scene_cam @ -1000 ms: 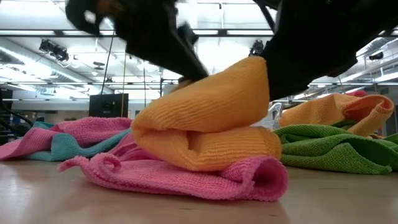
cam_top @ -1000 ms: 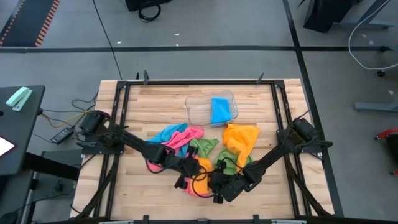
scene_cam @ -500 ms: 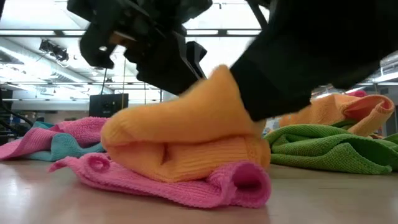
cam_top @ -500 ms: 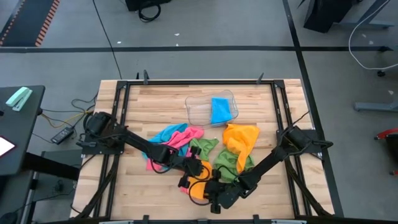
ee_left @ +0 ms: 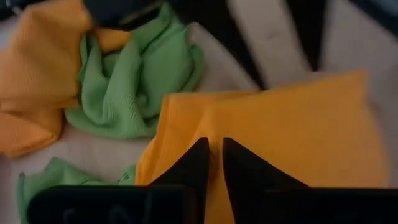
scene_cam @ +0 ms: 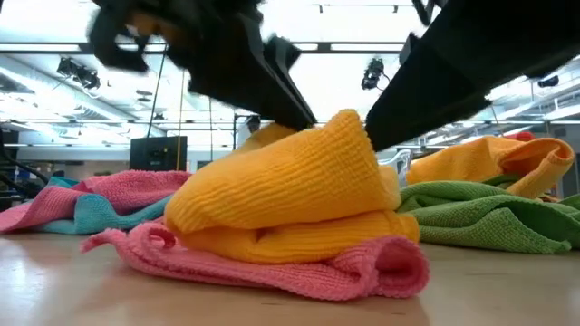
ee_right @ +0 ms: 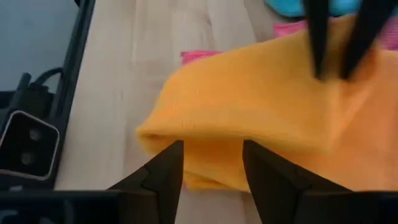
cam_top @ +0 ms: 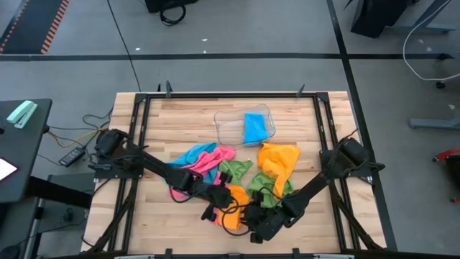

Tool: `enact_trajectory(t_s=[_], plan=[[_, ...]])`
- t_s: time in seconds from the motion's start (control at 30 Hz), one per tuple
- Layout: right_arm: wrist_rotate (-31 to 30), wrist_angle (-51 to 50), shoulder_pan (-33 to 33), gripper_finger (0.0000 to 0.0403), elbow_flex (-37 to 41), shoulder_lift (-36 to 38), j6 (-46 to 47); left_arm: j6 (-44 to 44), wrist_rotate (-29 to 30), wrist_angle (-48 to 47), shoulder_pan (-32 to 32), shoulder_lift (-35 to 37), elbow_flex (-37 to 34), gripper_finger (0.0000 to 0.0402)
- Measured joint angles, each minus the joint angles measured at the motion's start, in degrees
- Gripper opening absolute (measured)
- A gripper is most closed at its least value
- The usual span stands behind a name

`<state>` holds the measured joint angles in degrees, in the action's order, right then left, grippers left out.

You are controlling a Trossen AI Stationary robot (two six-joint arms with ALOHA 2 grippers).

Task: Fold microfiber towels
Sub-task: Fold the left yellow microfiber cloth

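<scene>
An orange microfiber towel [scene_cam: 290, 195] lies bunched in a thick fold on a pink towel [scene_cam: 272, 267] near the table's front edge. My left gripper [cam_top: 227, 206] comes in from the left and is shut on the towel's upper part. My right gripper [cam_top: 246, 217] comes in from the right, its fingers part open at the bundle's other side. More towels lie behind: green [cam_top: 233, 170], pink and teal [cam_top: 205, 158], and another orange one [cam_top: 279, 160]. My left gripper pinches the raised upper layer of the orange towel [ee_left: 214, 134] between its two nearly closed fingers. It slants down from the table's left. The towel's lower folds rest on the pink towel. My right gripper is at the towel's rounded folded edge [ee_right: 211, 155], several layers thick, with its two fingers [ee_right: 165, 171] part open. It slants down from the table's right. The bundle bulges up between the two grippers and sits on the pink towel [ee_right: 199, 56].
A clear plastic tray [cam_top: 230, 129] with a blue towel [cam_top: 255, 128] stands at the table's far middle. A green towel [scene_cam: 480, 217] and an orange one [scene_cam: 494, 163] lie just right of the bundle. Bare wood [cam_top: 180, 223] shows at the near left.
My right gripper pushed the orange bundle toward the table's left, then drew back right and rose a little. The bundle slid left over the pink towel and came back, and its top now sits lower between the grippers.
</scene>
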<state>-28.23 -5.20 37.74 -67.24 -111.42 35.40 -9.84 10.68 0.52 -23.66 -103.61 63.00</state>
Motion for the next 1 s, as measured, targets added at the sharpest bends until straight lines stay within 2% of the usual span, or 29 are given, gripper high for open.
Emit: enact_trajectory(t_s=[0.17, 0.33, 0.5, 0.77, 1.0], plan=[[-0.7, -8.2, -0.1, 0.0174, 0.0, 3.1, -1.0, 3.0, -4.6, 0.1, -2.1, 1.3, 0.0, 0.0056], [-4.8, -14.2, -0.5, 0.0174, 0.0, 5.3, -6.6, 7.5, -5.0, 0.0, -3.5, -0.5, 0.0, 0.0051], [-6.7, -13.4, -1.7, 0.0174, 0.2, 3.5, -16.1, 9.9, -3.2, 1.8, -3.9, -3.7, 0.0, 0.0060], [-7.8, -13.2, -5.0, 0.0174, 0.4, 2.5, -20.5, 13.7, -2.8, 1.2, -3.7, -7.2, 0.0, 0.0060], [-3.4, -5.7, -7.8, 0.0174, 0.6, 2.4, -26.7, 13.5, -2.8, 1.7, -4.0, -7.1, 0.1, 0.0053]])
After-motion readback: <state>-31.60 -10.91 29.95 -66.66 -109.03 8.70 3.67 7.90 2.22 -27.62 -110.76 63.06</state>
